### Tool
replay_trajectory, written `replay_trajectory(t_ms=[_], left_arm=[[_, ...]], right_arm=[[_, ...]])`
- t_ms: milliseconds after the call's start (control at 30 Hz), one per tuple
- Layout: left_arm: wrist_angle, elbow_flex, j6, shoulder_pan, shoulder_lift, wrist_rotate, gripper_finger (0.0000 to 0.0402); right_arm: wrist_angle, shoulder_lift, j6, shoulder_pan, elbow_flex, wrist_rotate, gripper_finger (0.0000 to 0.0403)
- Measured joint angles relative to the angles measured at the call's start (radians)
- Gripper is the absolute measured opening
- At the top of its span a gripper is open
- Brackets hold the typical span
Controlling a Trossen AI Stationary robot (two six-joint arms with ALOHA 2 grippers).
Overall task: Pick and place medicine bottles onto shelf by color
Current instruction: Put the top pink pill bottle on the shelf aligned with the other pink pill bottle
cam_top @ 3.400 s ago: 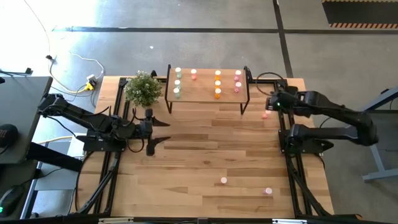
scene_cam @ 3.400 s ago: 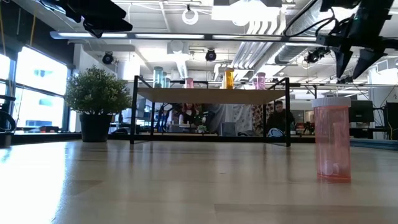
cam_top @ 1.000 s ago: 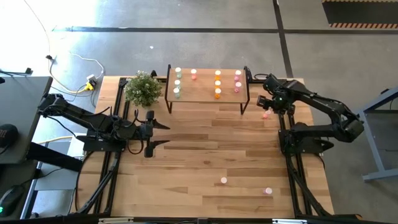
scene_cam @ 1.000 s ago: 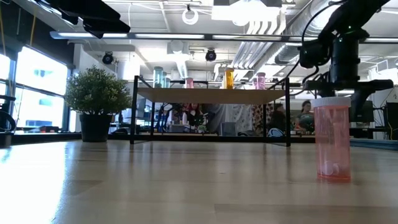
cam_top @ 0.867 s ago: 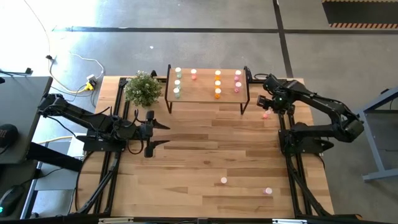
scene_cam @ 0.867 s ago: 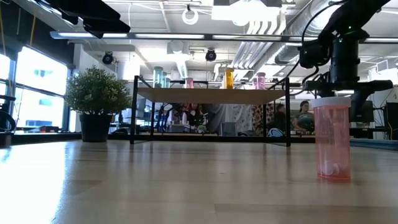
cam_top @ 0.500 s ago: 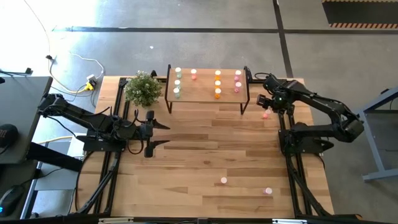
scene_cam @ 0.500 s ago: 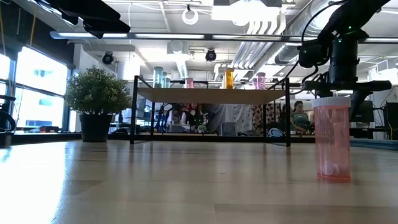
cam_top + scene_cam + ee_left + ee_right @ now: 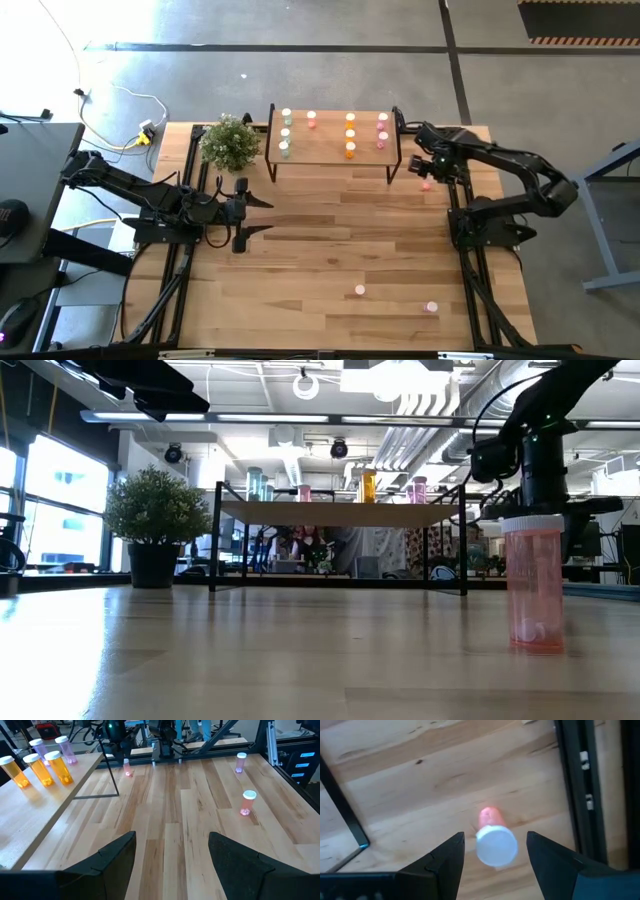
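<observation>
beside the shelf's right legs, my right gripper hangs over a pink bottle standing on the table, fingers spread either side of its white cap, not gripping. two more pink bottles stand near the front edge. my left gripper waits open at the left, near the plant.

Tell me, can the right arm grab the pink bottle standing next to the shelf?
Probably yes. The right gripper hangs open right above the pink bottle, whose cap sits between the fingers, and nothing blocks the way down.
</observation>
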Motion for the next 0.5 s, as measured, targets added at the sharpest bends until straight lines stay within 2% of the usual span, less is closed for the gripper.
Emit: replay_trajectory(t_ms=[133,500], left_arm=[[0.0,0.0,0.0,0.0,0.0,0.0,0.0241],[0.0,0.0,0.0,0.0,0.0,0.0,0.0241]], right_arm=[[0.032,0.03,-0.005,0.0,0.0,-0.008,0.0197],[0.028,0.039,-0.007,0.0,0.0,-0.014,0.013]])
